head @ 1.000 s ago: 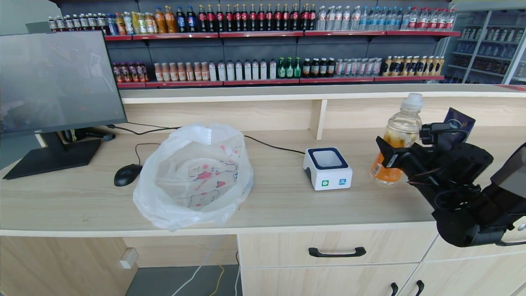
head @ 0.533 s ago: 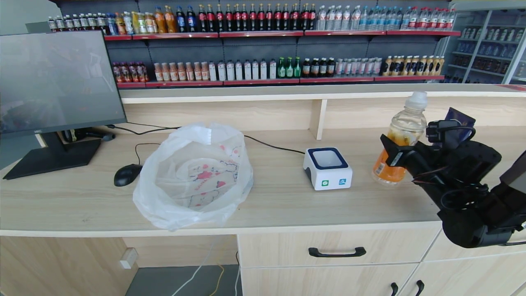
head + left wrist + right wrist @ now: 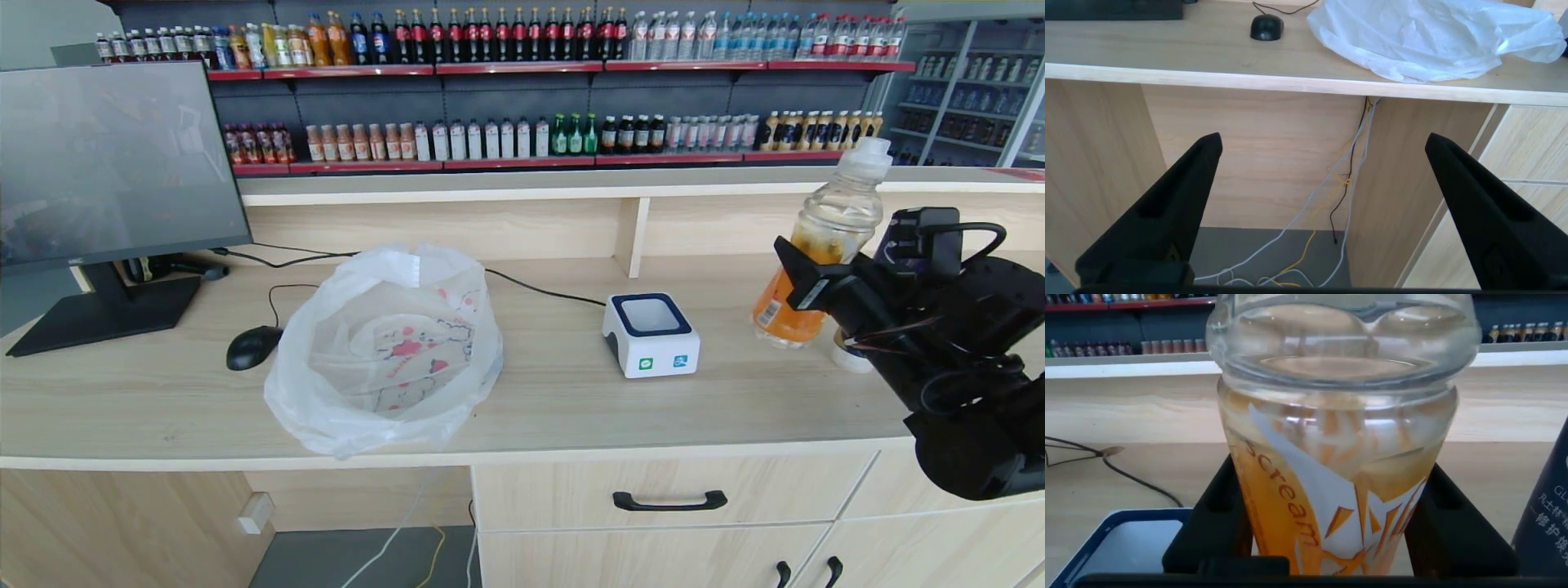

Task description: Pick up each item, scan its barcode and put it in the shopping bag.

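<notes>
My right arm reaches in from the right edge of the head view, forearm slanting up over the worktop (image 3: 571,400), and my right claw (image 3: 804,286) is clamped around the lower half of the bottle (image 3: 826,233), on its orange label. The bottle tilts, its white cap leaning up and to the right and its base turned toward the scanner (image 3: 651,333); the base looks clear of the worktop, though from this angle I cannot be sure. In my right wrist view the bottle (image 3: 1339,457) stands between the two black fingers (image 3: 1204,527), pale liquid above and orange wrap below, and its cap is cut off by the frame. The white scanner sits near the bottle on its left, and the open shopping bag (image 3: 384,351) lies well apart beyond it, slumped near the front edge. My wrist hides most of a small white round thing (image 3: 849,358) on the worktop; I cannot tell what it is. A dark pack (image 3: 1545,514) stands just beside the bottle, cut off at the picture's edge. My left arm hangs low in front of the cabinet, and my left claw (image 3: 1323,147) is spread wide with nothing in it, below the worktop's edge, where the bag (image 3: 1437,37) and a black mouse (image 3: 1266,28) show above
</notes>
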You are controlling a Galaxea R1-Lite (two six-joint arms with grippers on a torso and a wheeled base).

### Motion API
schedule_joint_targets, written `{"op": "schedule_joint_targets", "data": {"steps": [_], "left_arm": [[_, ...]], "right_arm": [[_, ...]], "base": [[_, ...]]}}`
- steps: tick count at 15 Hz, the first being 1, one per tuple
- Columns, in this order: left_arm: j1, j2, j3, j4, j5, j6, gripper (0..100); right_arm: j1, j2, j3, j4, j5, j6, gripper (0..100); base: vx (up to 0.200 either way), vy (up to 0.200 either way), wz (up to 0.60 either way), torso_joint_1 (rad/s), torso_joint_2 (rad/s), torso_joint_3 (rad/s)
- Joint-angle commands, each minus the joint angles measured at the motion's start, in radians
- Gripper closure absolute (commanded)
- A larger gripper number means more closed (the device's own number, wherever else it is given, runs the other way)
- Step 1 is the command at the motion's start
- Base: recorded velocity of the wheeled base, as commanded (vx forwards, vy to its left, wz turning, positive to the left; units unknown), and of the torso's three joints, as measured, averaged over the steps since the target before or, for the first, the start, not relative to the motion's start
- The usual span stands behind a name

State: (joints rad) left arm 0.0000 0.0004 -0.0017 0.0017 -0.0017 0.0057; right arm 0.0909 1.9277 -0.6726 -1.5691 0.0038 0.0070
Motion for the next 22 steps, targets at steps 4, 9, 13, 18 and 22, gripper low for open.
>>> {"op": "schedule_joint_targets", "data": {"steps": [4, 9, 13, 18, 22], "left_arm": [[0.000, 0.000, 0.000, 0.000, 0.000, 0.000, 0], [0.000, 0.000, 0.000, 0.000, 0.000, 0.000, 0], [0.000, 0.000, 0.000, 0.000, 0.000, 0.000, 0], [0.000, 0.000, 0.000, 0.000, 0.000, 0.000, 0], [0.000, 0.000, 0.000, 0.000, 0.000, 0.000, 0]], "right_arm": [[0.033, -0.184, 0.099, -0.002, -0.001, -0.001, 100], [0.043, -0.302, 0.197, -0.002, -0.001, -0.001, 100], [0.053, -0.380, 0.271, -0.002, 0.001, -0.002, 100], [0.063, -0.457, 0.353, -0.002, 0.001, -0.004, 100], [0.063, -0.527, 0.427, -0.002, 0.001, -0.001, 100]], "base": [[0.000, 0.000, 0.00, 0.000, 0.00, 0.000], [0.000, 0.000, 0.00, 0.000, 0.00, 0.000], [0.000, 0.000, 0.00, 0.000, 0.00, 0.000], [0.000, 0.000, 0.00, 0.000, 0.00, 0.000], [0.000, 0.000, 0.00, 0.000, 0.00, 0.000]]}}
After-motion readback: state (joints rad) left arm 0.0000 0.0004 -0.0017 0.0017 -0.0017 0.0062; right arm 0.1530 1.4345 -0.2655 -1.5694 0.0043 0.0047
